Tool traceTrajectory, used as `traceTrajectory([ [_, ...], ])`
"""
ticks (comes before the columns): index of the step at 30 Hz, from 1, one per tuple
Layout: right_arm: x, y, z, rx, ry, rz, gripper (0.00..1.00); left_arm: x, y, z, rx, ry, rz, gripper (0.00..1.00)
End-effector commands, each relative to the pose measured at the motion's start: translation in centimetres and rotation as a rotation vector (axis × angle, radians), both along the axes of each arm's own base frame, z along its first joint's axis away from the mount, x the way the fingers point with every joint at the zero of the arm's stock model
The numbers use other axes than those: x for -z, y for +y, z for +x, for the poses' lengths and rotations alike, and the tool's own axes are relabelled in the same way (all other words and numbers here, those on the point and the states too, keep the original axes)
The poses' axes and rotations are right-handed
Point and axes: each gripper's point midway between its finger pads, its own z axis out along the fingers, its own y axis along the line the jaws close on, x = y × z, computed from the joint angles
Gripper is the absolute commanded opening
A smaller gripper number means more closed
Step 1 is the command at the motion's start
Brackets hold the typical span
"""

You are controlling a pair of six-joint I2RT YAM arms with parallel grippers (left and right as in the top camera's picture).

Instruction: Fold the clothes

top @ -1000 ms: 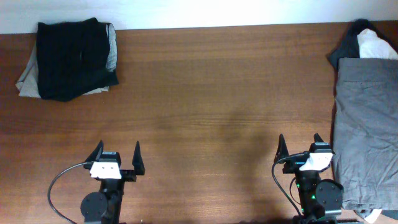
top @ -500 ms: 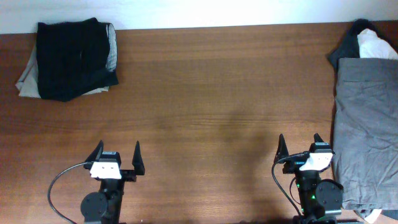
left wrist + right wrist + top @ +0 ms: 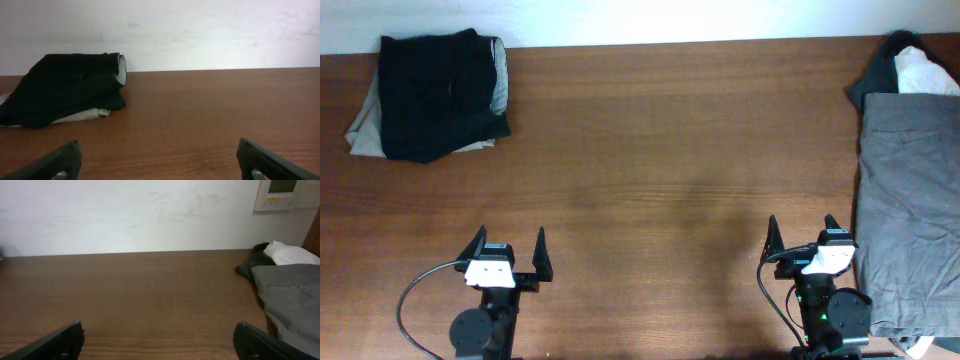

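A grey garment lies spread along the table's right edge; it also shows at the right of the right wrist view. Behind it lie a dark piece and a white piece. A folded stack, a black garment on a beige one, sits at the far left; the left wrist view shows the black garment too. My left gripper is open and empty near the front edge. My right gripper is open and empty, just left of the grey garment.
The wooden table runs from a white wall at the back to the front edge where both arm bases stand. A wall panel hangs at the upper right in the right wrist view.
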Motion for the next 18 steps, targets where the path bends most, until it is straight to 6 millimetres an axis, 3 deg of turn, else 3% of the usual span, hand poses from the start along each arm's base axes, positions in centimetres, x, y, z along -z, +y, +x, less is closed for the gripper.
traceTrajectory([
  [1,0.3,0.1,0.0,-0.001,0.007,-0.008,0.99,0.2,0.2,0.0,-0.009,0.005,0.001,0.99],
  [4,-0.5,0.6,0.0,-0.033,-0.026,0.003,0.99,0.2,0.2,0.0,-0.009,0.005,0.001,0.99],
  [7,-0.5,6.5,-1.2,-0.38,-0.003,0.119,0.99,0.2,0.2,0.0,-0.009,0.005,0.001,0.99],
  [9,-0.7,9.3,-2.6,-0.554,0.021,0.198,0.99,0.2,0.2,0.0,-0.009,0.005,0.001,0.99],
  [10,-0.7,10.1,-3.1,-0.611,0.027,0.203,0.99,0.2,0.2,0.0,-0.009,0.005,0.001,0.99],
  [12,-1.0,9.8,-2.9,-0.59,0.013,0.205,0.99,0.2,0.2,0.0,-0.009,0.005,0.001,0.99],
  [14,-3.4,9.7,-2.9,-0.591,-0.072,0.248,0.99,0.2,0.2,0.0,-0.009,0.005,0.001,0.99],
  [18,-11.6,7.4,-3.5,-0.474,-0.35,0.201,0.99,0.2,0.2,0.0,-0.009,0.005,0.001,0.99],
])
